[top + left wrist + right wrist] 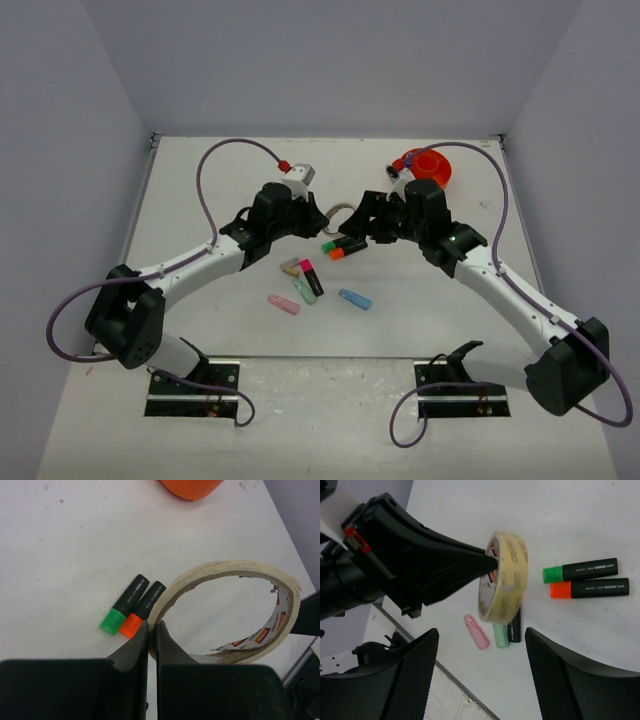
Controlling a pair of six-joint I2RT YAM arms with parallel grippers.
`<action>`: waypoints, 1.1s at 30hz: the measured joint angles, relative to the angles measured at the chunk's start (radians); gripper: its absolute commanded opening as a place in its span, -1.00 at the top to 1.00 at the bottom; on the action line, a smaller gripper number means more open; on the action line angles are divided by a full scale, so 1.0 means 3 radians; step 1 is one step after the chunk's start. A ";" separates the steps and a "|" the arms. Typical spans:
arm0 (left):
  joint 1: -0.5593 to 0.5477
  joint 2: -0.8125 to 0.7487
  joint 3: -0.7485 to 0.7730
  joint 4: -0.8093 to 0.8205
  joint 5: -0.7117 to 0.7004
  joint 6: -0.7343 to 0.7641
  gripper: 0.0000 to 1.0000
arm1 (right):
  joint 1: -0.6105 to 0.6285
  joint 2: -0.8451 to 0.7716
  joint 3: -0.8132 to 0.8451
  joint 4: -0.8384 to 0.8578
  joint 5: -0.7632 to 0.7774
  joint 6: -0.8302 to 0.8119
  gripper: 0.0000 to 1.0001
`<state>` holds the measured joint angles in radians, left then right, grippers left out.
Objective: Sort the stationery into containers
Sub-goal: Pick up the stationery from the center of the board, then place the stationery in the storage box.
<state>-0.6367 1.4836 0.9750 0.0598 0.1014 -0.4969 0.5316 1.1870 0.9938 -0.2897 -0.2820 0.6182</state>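
Note:
My left gripper (152, 625) is shut on the rim of a tan tape roll (235, 566), one finger inside the ring and one outside. The roll (512, 580) hangs on edge well above the table. My right gripper (481, 632) faces it, open and holding nothing. Beside the roll lie two black highlighters, one green-capped (125, 605) and one orange-capped (145, 609). The round orange tub (432, 165) stands at the back right, behind the right arm. From above, both grippers, left (322, 215) and right (362, 222), meet at the roll (340, 213).
Nearer the arm bases lie a pink eraser (283, 304), a green eraser (304, 290), a blue eraser (354, 299) and a pink-capped highlighter (312, 277). Grey walls enclose the table on three sides.

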 measured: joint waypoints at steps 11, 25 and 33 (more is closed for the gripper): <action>-0.0111 -0.0026 -0.0252 0.0371 0.0512 -0.0025 1.00 | -0.0003 0.0122 0.0011 0.0052 0.0066 0.0174 0.39; -0.0120 -0.0046 -0.0120 0.0028 0.0217 -0.0056 -1.00 | -0.0204 -0.0127 -0.0023 -0.0119 0.0261 0.0146 1.00; -0.0126 -0.0927 0.0072 -0.1248 -0.0622 -0.0026 -1.00 | -0.1272 0.0049 0.0583 -0.0214 0.0639 0.0263 1.00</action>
<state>-0.6746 1.2056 0.9965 -0.3147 -0.0852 -0.5048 0.1498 1.2017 1.1687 -0.3537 -0.0904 0.6972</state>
